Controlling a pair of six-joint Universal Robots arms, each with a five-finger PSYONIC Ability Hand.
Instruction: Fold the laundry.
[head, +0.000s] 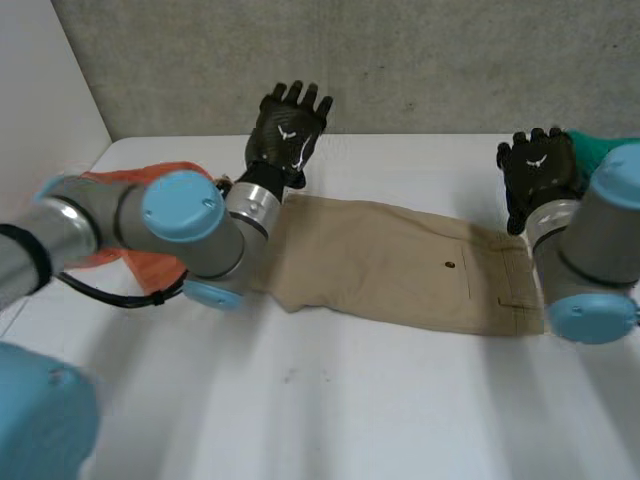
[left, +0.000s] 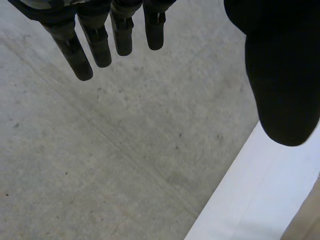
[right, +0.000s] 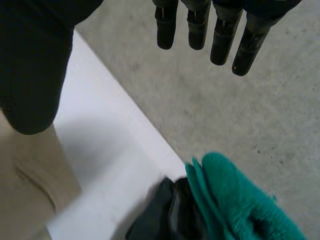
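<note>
Khaki trousers (head: 400, 265) lie seemingly halved lengthwise, cross-folds left to do; left hand (head: 288, 130) and right hand (head: 535, 170) hover beyond them, fingers straight, empty; orange garment (head: 150, 268) beside them waits

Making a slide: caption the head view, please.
Left hand and right hand, both open, at opposite ends of tan trousers on white table.
</note>
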